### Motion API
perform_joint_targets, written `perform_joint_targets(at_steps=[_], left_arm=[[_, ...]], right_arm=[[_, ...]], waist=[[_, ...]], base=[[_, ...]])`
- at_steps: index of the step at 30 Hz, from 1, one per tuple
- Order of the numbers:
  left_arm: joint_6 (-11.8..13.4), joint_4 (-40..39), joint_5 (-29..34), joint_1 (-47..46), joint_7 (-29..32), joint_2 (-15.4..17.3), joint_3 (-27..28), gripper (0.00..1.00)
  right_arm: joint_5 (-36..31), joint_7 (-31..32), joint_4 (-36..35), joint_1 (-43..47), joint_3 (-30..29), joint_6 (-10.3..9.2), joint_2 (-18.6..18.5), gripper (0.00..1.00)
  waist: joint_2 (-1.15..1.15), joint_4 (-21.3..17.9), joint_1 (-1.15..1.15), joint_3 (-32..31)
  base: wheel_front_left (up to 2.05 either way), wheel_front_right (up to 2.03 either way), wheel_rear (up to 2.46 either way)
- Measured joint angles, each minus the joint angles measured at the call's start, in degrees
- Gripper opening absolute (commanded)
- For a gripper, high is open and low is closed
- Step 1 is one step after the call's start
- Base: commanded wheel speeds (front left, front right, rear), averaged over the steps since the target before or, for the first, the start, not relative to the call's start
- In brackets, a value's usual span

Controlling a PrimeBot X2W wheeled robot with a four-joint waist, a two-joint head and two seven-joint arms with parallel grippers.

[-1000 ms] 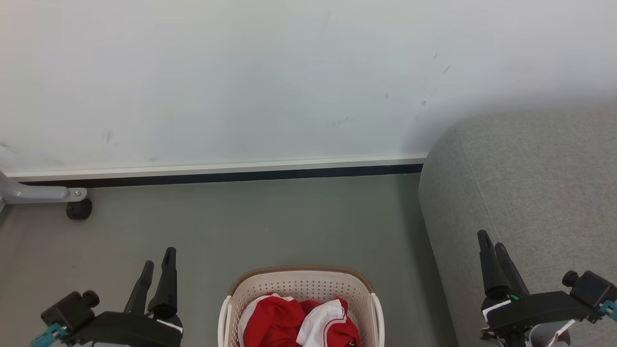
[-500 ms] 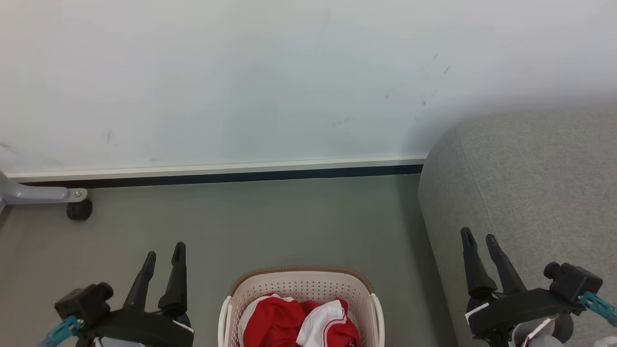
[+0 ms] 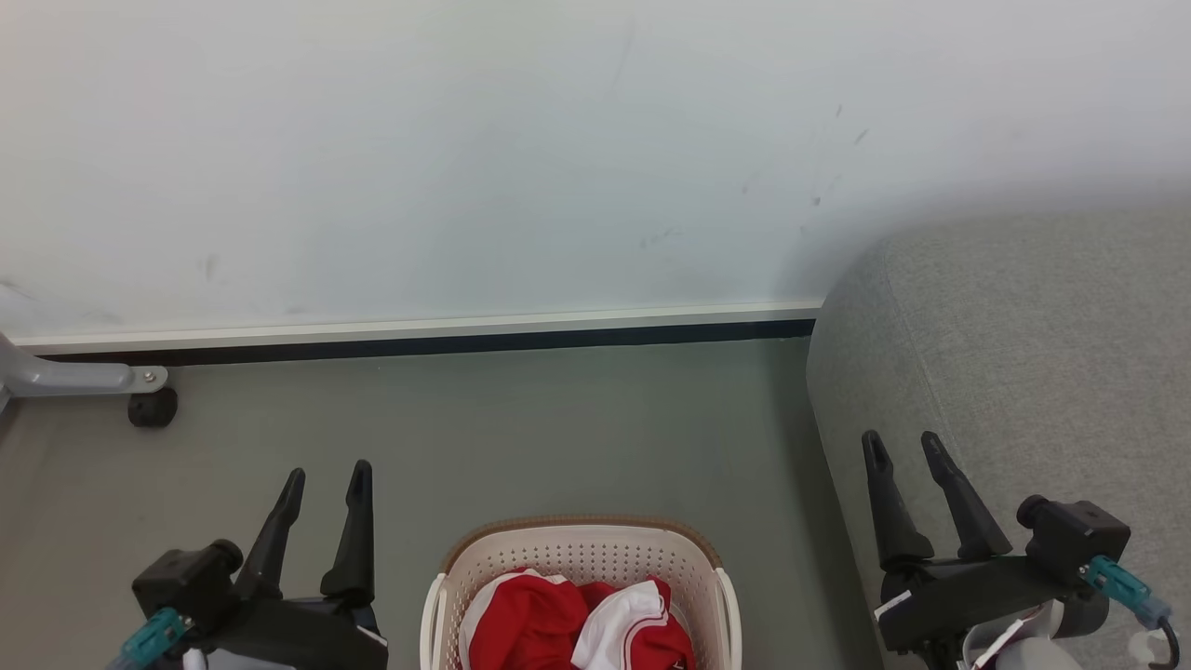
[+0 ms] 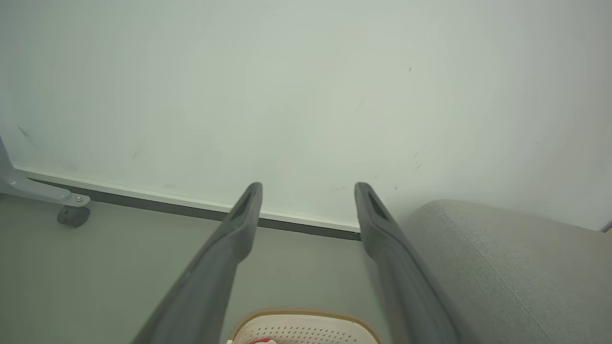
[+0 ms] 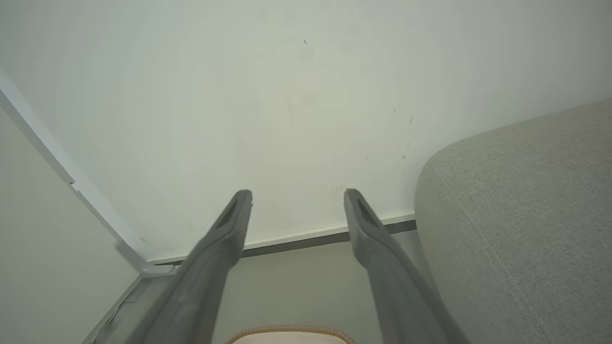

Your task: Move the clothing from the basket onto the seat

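the basket [image 3: 584, 551] is a cream oval of perforated plastic with a brown woven-look rim. it sits on the smooth grey floor [image 3: 521, 419] between our left fingers [image 3: 356, 521] and right fingers [image 3: 960, 498], nearer to us than their tips. in it the clothing [image 3: 530, 622] lies bunched: soft red fabric with a white panel edged in thin stripes. the seat [image 3: 1042, 344] is coarse grey upholstery with a rounded corner and a stitched seam, and it rises just behind the right fingers and to their outer side. a pale, scuffed wall [image 3: 465, 140] stands past both sets of tips, with a dark caster [image 3: 152, 407] at its foot, outward of the left fingers.

against a second ago, both pairs have drawn inward toward the basket, and each pair, already wide open then, has turned. the basket and clothing lie as they did.

our arms reach forward low at either side, the long dark tapered fingers pointing at the wall, the left pair leaning slightly right, the right pair left. both pairs stand apart and hold nothing.
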Motion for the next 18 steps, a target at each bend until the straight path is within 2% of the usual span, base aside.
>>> perform_joint_targets(at_steps=[18], left_arm=[[0.9,-1.3,12.1,-0.4,-3.5,0.6,-1.5,1.0]], right_arm=[[-12.5,-3.5,-1.1,-1.2,3.4,-0.87,-0.6,1.0]], waist=[[0.0,-0.1,0.0,0.2]], base=[[0.0,0.0,0.0]])
